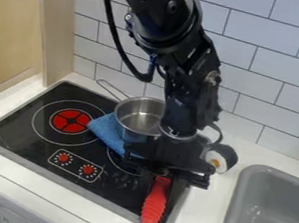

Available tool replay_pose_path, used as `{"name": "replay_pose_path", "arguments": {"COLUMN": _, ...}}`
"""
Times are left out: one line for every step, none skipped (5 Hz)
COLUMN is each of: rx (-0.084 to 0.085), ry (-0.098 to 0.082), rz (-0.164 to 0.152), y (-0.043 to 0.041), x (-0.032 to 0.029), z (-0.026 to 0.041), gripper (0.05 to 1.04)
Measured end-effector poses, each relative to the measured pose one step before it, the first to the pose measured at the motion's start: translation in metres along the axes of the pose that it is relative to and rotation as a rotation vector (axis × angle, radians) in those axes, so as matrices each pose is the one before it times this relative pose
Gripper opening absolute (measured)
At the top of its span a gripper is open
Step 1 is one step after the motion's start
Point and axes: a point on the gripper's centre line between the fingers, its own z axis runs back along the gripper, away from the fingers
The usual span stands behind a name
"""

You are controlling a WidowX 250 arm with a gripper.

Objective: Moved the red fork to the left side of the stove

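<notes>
End effector (164, 174): low over the right-hand part of the stove (15, 137), on its front half, arm entering from the top edge. Opening: cannot tell from this angle. Grip: cannot tell; the upper end of the red fork (155, 204) runs in under the end effector, and whether it is clasped, touched or merely overlapped in the view is unclear.

Red fork: directly on the camera's side of the end effector. Long axis runs from beneath the end effector toward the stove's front rim, slanting slightly left in the view. Visible part is ribbed and narrows at the near end, which reaches the rim. Position is the stove's right side as viewed, not the left.

Next outward: metal pot (140, 113), behind and left of the end effector, upright, its thin handle pointing back and left. Blue cloth (111, 132), crumpled, partly under or against the pot on its left and near side. Both bulk up close beside the end effector and would obstruct a leftward path across the rear half. Small round item, black and white with an orange spot (218, 160), behind and right of the end effector, by the stove's right edge.

Farther left on the stove: panel with two red dials (75, 165), then red burner (70, 121) behind it. Right of the stove, set in the white table (262, 155): grey sink (236, 208). Tiled wall (279, 57) at the back.
</notes>
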Motion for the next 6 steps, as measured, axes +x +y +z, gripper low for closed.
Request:
{"name": "replay_pose_path", "arguments": {"rx": -0.0292, "ry": -0.0230, "rz": -0.0350, "y": -0.01269, "x": 0.01068, "z": 0.00557, "gripper": 0.361}}
{"name": "replay_pose_path", "arguments": {"rx": -0.0352, "ry": -0.0233, "rz": -0.0392, "y": -0.01374, "x": 0.00801, "z": 0.00777, "gripper": 0.360}}
{"name": "replay_pose_path", "arguments": {"rx": -0.0120, "ry": -0.0208, "rz": -0.0583, "y": -0.01679, "x": 0.00845, "z": 0.01081, "gripper": 0.360}}
{"name": "replay_pose_path", "arguments": {"rx": 0.0317, "ry": 0.0156, "rz": -0.0038, "y": 0.00342, "x": 0.00015, "z": 0.00739, "gripper": 0.360}}
{"name": "replay_pose_path", "arguments": {"rx": -0.0117, "ry": -0.0513, "rz": 0.0001, "y": 0.00393, "x": 0.00873, "z": 0.03256, "gripper": 0.360}}
{"name": "replay_pose_path", "arguments": {"rx": -0.0048, "ry": -0.0307, "rz": 0.0425, "y": 0.01853, "x": 0.00416, "z": 0.02897, "gripper": 0.360}}
